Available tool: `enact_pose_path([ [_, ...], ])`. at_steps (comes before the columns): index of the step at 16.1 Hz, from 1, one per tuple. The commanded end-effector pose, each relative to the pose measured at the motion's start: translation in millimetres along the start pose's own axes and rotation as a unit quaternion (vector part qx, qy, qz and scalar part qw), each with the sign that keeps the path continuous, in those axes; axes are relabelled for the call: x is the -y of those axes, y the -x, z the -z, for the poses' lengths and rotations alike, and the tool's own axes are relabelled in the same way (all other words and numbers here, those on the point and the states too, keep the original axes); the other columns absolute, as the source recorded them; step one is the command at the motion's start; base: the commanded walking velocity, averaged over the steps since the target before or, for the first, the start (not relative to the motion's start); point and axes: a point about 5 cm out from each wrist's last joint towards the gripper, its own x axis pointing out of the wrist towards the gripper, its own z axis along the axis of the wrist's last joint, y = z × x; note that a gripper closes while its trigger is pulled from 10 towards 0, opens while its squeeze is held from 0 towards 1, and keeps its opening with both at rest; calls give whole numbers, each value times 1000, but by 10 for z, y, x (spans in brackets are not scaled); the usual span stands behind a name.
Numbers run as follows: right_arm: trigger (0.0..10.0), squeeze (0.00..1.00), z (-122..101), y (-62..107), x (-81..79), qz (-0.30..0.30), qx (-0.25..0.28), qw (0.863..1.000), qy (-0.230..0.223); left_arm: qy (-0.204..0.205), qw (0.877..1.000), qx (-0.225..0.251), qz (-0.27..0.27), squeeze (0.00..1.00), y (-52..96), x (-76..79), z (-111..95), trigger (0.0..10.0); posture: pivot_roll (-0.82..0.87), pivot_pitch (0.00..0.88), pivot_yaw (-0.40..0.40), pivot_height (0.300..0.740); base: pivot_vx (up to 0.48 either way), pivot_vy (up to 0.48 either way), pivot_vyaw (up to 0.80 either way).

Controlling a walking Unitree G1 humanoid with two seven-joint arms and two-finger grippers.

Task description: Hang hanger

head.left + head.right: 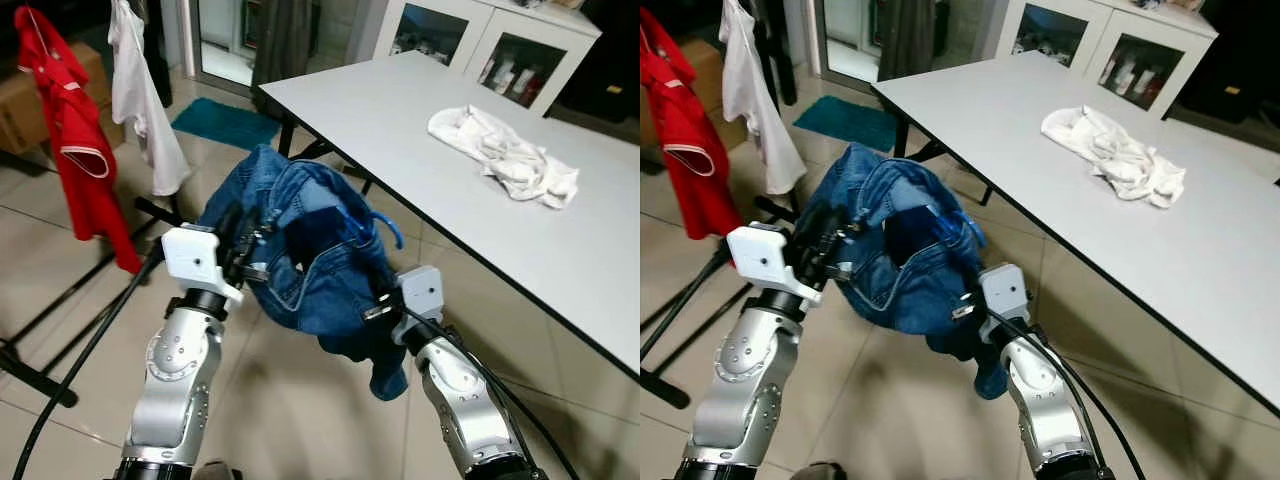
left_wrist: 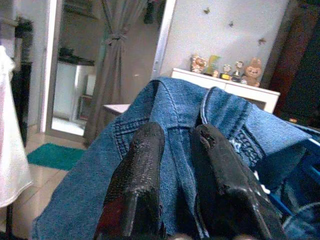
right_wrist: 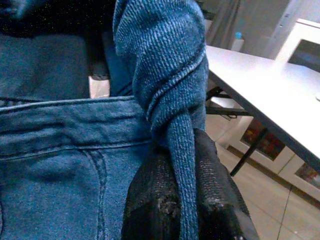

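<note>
A pair of blue jeans [image 1: 300, 235] hangs bunched between my two grippers, above the tiled floor. A blue hanger hook [image 1: 392, 232] pokes out of the denim on the right side. My left gripper [image 1: 248, 252] is shut on the jeans' waistband; in the left wrist view its fingers [image 2: 140, 170] press denim between them. My right gripper [image 1: 380, 306] is shut on a twisted fold of the jeans [image 3: 170, 75], which runs down between its fingertips [image 3: 210, 210]. The rest of the hanger is partly hidden in the cloth.
A black drying rack [image 1: 60, 310] on the left carries a red shirt [image 1: 75, 150] and a white garment [image 1: 140, 90]. A white table [image 1: 560, 240] with a crumpled white cloth [image 1: 505, 155] stands on the right. A teal mat [image 1: 225, 122] lies beyond.
</note>
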Motion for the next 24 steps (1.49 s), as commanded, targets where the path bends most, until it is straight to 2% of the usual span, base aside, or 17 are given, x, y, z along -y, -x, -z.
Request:
enact_pose_path([
  [1, 0, 0, -121, -28, 75, 3, 22, 1000, 4, 3, 1000, -4, 5, 1000, -1, 64, 37, 10000, 127, 103, -199, 740, 0, 0, 0],
  [4, 0, 0, -177, -63, 84, -12, 29, 999, 5, 1, 1000, 8, 8, 1000, -46, 75, -12, 10000, 137, 118, -221, 740, 0, 0, 0],
  [8, 0, 0, -49, 21, 77, -12, 13, 1000, -3, 4, 1000, 8, 22, 1000, 3, 122, -45, 10000, 178, 123, -168, 740, 0, 0, 0],
  [11, 0, 0, -87, -9, 81, 5, 24, 1000, -10, 1, 999, 1, 41, 1000, 16, 115, -20, 10000, 165, 103, -144, 740, 0, 0, 0],
  [15, 0, 0, -117, -42, 45, 7, 33, 999, -13, 8, 998, 15, 62, 1000, -83, 241, -59, 10000, 155, 83, -141, 740, 0, 0, 0],
  [17, 0, 0, -118, -41, 41, 3, 35, 999, -10, 12, 997, 22, 67, 1000, -80, 267, -73, 10000, 157, 71, -145, 740, 0, 0, 0],
  [24, 0, 0, -119, -67, 26, -5, 35, 999, -5, 7, 997, 34, 62, 1000, -53, 211, -113, 10000, 167, 70, -164, 740, 0, 0, 0],
])
